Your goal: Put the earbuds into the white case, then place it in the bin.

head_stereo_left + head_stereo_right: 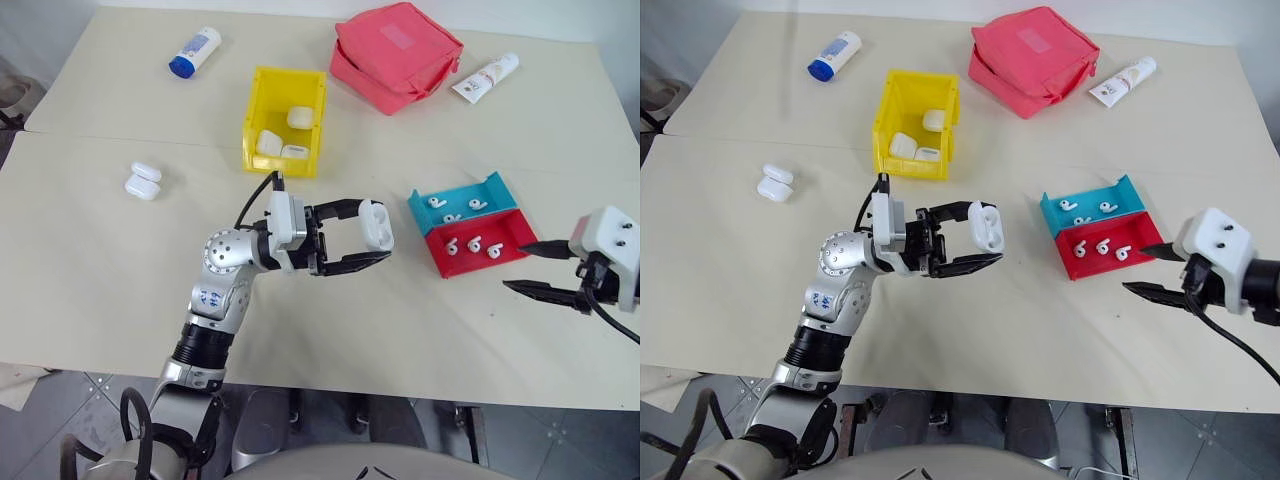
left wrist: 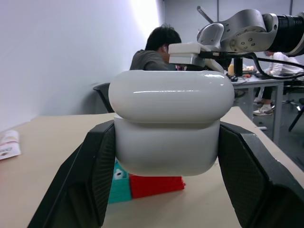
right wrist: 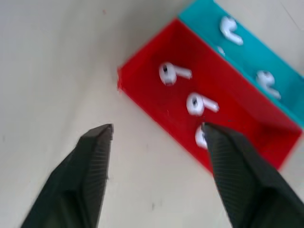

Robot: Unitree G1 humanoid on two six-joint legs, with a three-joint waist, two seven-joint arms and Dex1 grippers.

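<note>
The left jaws (image 1: 372, 243) are clamped on the white case (image 1: 377, 225), holding it above the tabletop (image 1: 100, 290) with the fingers pointing toward the robot's right. In the left wrist view the case (image 2: 168, 126) sits squarely between the two black fingers (image 2: 92, 175), its lid open and a seam showing between lid and body. Beyond the tips of these jaws lie two shallow trays, touching side by side: the teal tray (image 1: 465, 195) farther off and the red tray (image 1: 480, 250) nearer the robot.

The right jaws (image 1: 540, 268) hang open and empty above the tabletop, just off the red tray's edge on the robot's right, tips pointing toward it. In the right wrist view the red tray (image 3: 190, 118) lies just ahead of the spread fingers (image 3: 90, 166). The earbuds (image 1: 474, 243) lie loose in the trays: three in the red one, several more in the teal one.

The yellow bin (image 1: 285, 120) stands farther back on the tabletop, beyond the left jaws, well apart from the held case; three white cases lie inside it. One more white case lies open on the tabletop off to the left of the left arm. At the back are a white bottle with a blue cap (image 1: 195, 52), a red fabric pouch (image 1: 395, 55) and a white tube (image 1: 485, 78). A seated person (image 2: 154, 50) shows in the background of the left wrist view.
</note>
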